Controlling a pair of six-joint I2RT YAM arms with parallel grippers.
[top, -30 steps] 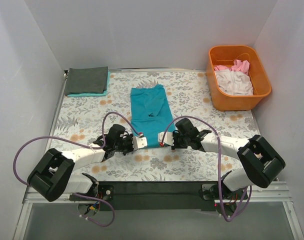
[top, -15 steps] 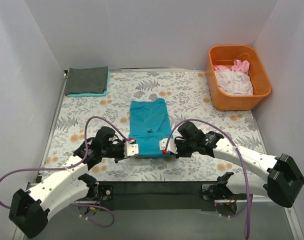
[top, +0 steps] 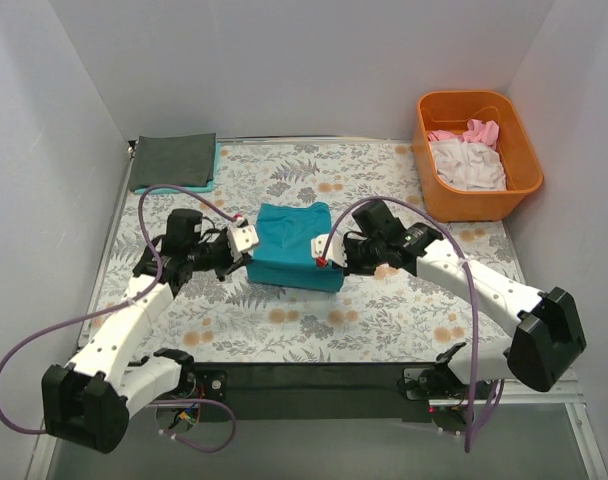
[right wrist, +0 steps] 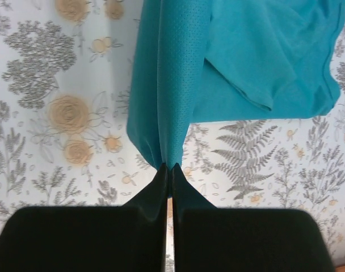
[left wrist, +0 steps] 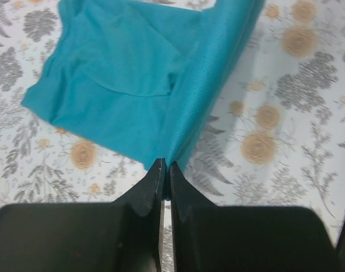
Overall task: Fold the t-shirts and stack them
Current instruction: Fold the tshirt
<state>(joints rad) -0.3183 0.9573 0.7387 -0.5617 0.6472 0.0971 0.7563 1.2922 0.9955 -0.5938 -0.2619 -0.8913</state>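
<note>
A teal t-shirt lies half folded mid-table, its near hem lifted. My left gripper is shut on the hem's left corner. The left wrist view shows the teal cloth pinched between the left gripper tips. My right gripper is shut on the right corner, and the cloth hangs from the right gripper. A folded dark grey t-shirt rests on another teal one at the far left. White and pink t-shirts fill the tub.
An orange plastic tub stands at the far right corner. The floral table covering spreads under everything. White walls close in on the left, back and right.
Both grippers have lifted the teal shirt's near hem up off the table. Both arms have stretched forward.
</note>
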